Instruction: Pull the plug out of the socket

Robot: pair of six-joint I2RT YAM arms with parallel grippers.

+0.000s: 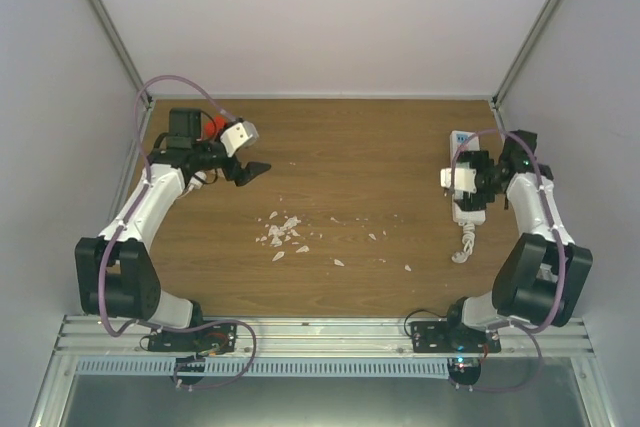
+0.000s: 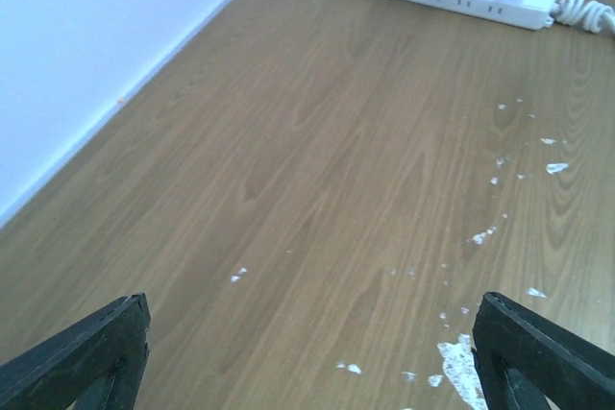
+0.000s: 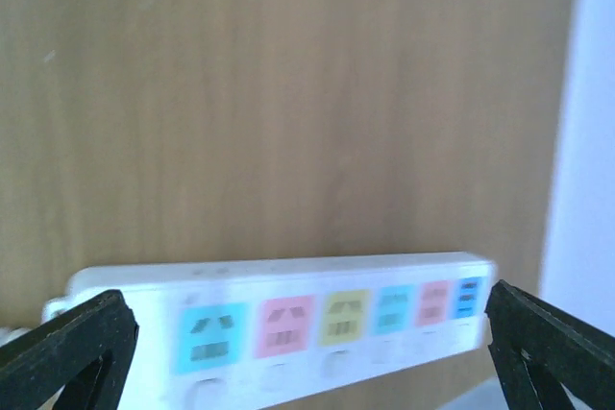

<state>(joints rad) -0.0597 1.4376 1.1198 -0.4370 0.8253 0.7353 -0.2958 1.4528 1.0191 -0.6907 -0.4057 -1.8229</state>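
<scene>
Brown wood-grain tabletop [image 1: 350, 147]: smooth, flat laminate.
socket [image 1: 470, 213]: long white plastic strip with rounded corners, lying flat near the right wall; its face has a row of pastel panels in blue, pink and yellow.
cord [image 1: 465, 245]: white, short and twisted, at the near end of the socket.
flakes [image 1: 283, 232]: small white irregular scraps, scattered mid-table.
left gripper [image 2: 312, 357]: black fingers wide apart, empty, over bare wood.
right gripper [image 3: 307, 352]: black fingers wide apart, holding nothing, above the socket.
</scene>
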